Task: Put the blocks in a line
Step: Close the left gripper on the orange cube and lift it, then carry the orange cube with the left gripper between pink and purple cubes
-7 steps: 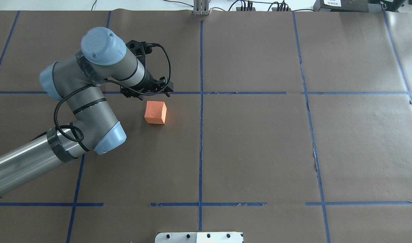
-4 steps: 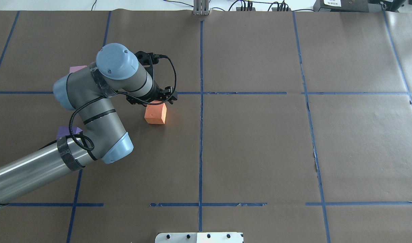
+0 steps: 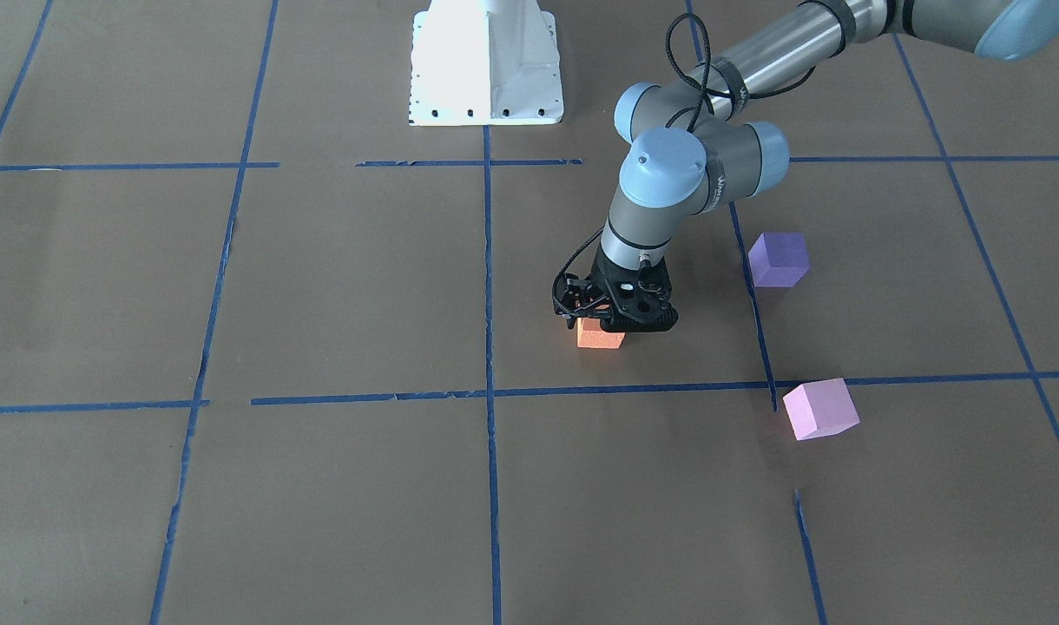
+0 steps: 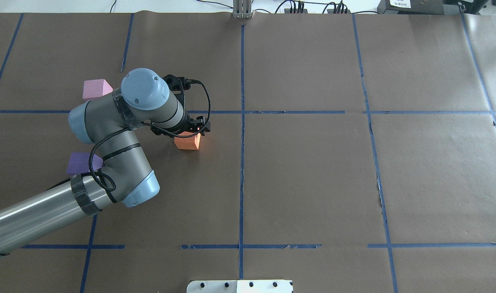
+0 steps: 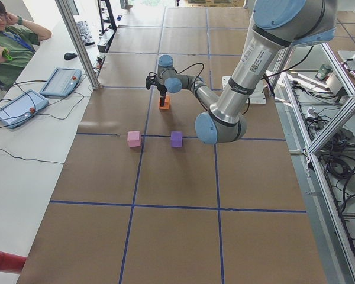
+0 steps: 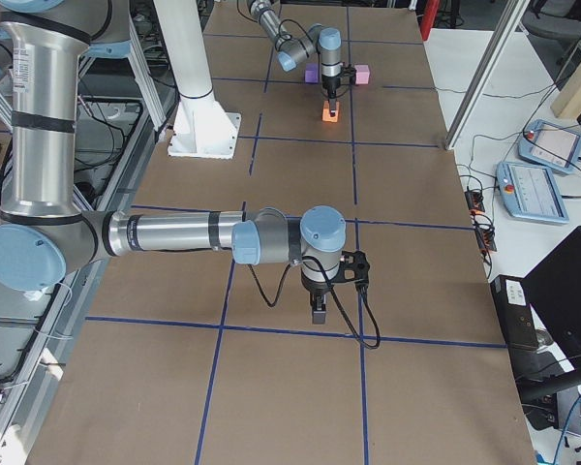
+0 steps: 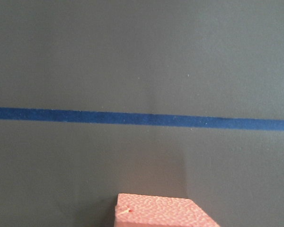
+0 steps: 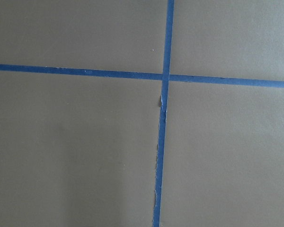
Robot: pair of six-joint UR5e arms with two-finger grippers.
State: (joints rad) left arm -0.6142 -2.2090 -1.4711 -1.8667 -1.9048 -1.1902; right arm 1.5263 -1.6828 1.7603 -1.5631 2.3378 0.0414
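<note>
Brown counter (image 4: 313, 183), blue-taped. Left fingers (image 3: 623, 328) sit low over the matte orange block (image 4: 187, 143); gripping or not, I cannot tell. Overhead the arm (image 4: 109, 134) half hides the purple block (image 3: 779, 259), whole from the front, pink block (image 3: 820, 408) nearby. Right fingers (image 6: 318, 312) show only from the side: cannot tell.

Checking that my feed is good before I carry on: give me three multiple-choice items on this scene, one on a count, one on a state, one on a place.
1. How many small foam cubes lie on the brown paper-covered table?
A. two B. three C. four
2. The violet-purple foam cube and the light pink foam cube are:
A. stacked B. touching C. apart
3. The left gripper is directly over:
A. the orange foam cube B. the violet-purple cube C. a tape crossing

B: one orange, one purple and one pink show.
C: bare table lies between them.
A: orange shows under the gripper.
</note>
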